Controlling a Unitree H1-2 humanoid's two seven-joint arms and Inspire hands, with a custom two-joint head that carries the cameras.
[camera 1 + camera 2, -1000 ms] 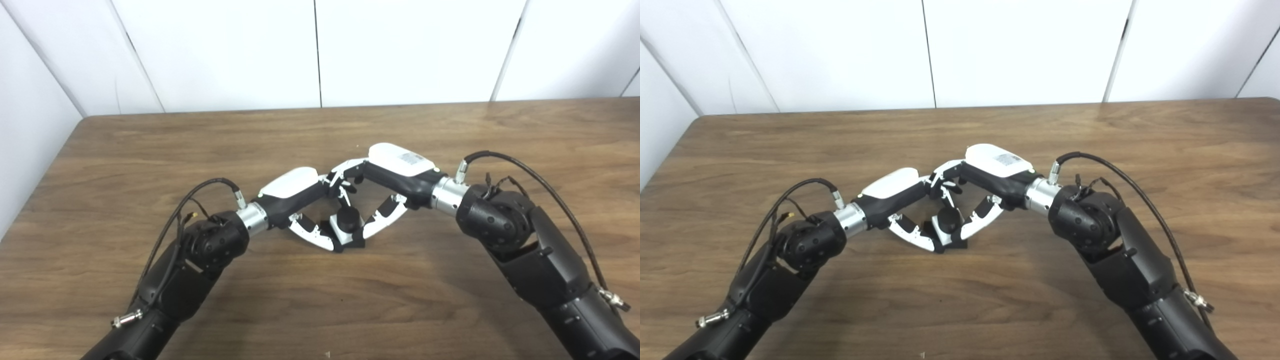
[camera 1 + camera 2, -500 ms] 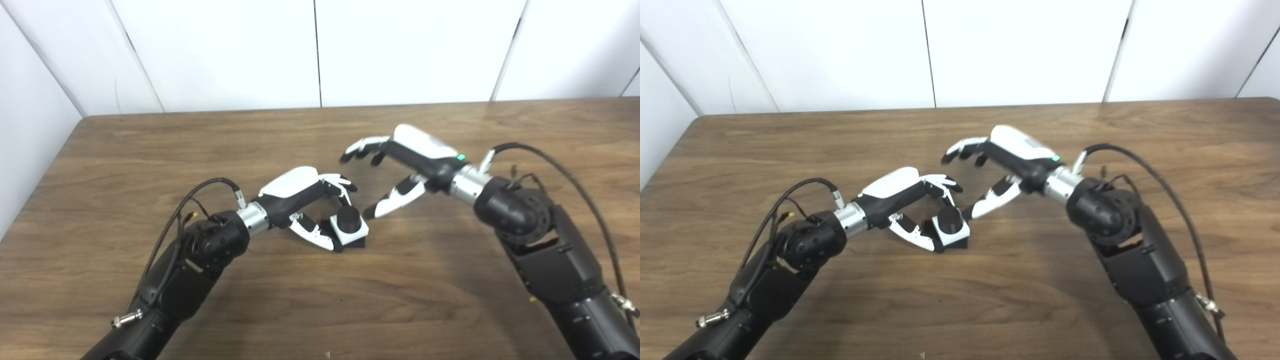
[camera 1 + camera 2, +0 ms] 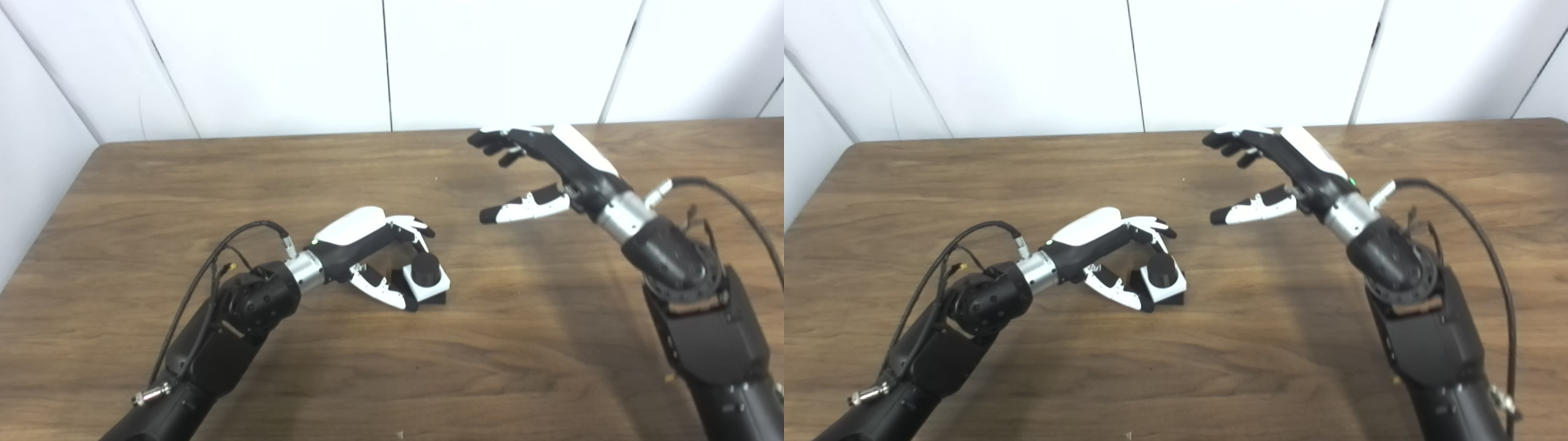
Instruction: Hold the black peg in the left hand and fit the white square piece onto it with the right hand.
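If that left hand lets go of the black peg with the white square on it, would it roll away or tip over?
Probably neither. The black peg stands upright through the white square piece, which sits on a flat dark base on the table, so it looks squat and stable. It seems rigid, likely light plastic. The left hand cups it; the right hand hangs open, well clear.

surface (image 3: 184,177): brown wood grain, darker streaks
black peg (image 3: 425,269): matte black
white square piece (image 3: 436,284): white, on a black base
left hand (image 3: 373,242): white shell over black (fingers (image 3: 383,291) white, black-tipped)
right hand (image 3: 551,168): white back, black palm
wall (image 3: 490,55): white panels, dark seams
arms (image 3: 704,318): black, silver wrist rings
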